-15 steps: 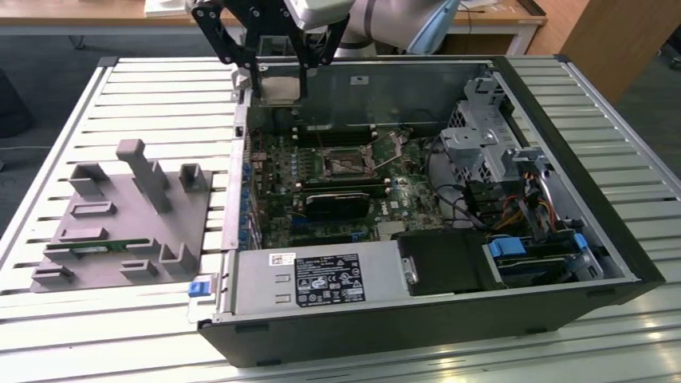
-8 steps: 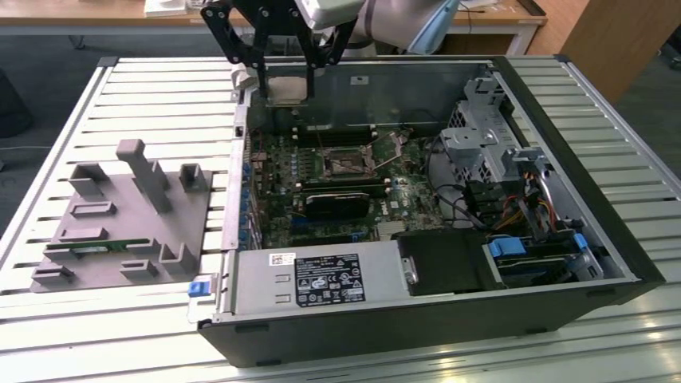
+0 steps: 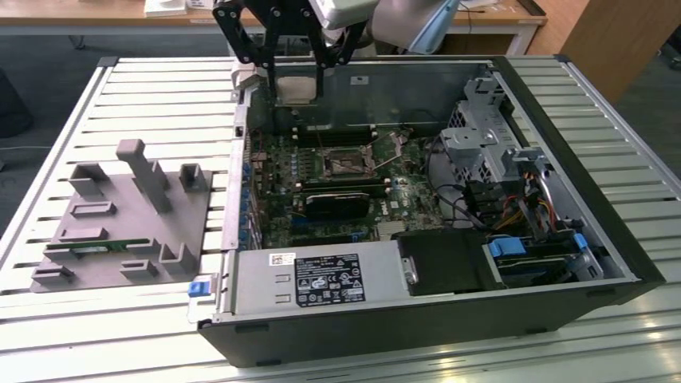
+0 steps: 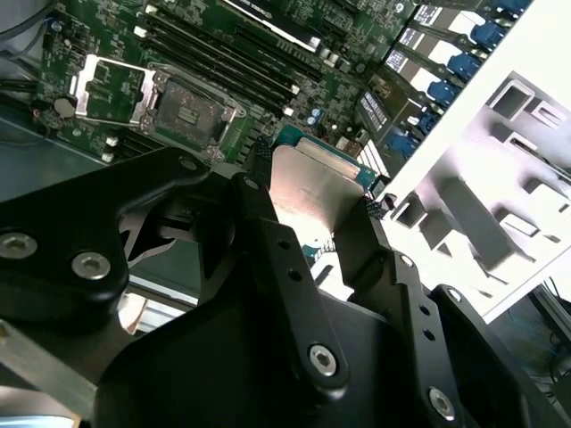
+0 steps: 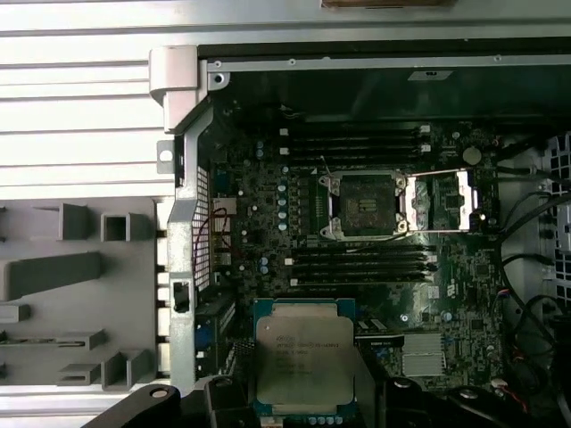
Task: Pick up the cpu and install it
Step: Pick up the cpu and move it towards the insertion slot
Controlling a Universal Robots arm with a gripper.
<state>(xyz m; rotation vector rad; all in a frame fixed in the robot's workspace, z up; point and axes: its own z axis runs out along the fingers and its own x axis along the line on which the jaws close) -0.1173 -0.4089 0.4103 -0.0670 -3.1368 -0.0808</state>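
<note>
I have the cpu in the gripper. The 2 black fingers are closed onto opposite edges of the chip, and the silver top is bare between them in both wrist views. In the first wrist view the cpu shows its metal top to the camera, with the gripper clamped on either side of it.

In the exterior view the chip hangs in the air over the open case, near the case's far wall and clear of the board beneath. It touches nothing but the fingers.

The socket is near the middle of the board, apart from the chip. In the first wrist view I see the socket uncovered, with its metal frame folded out just beside it.

The grey tray lies on the slatted table toward the exterior view's left, beside the case. A thin green memory stick lies in 1 of its slots.
</note>
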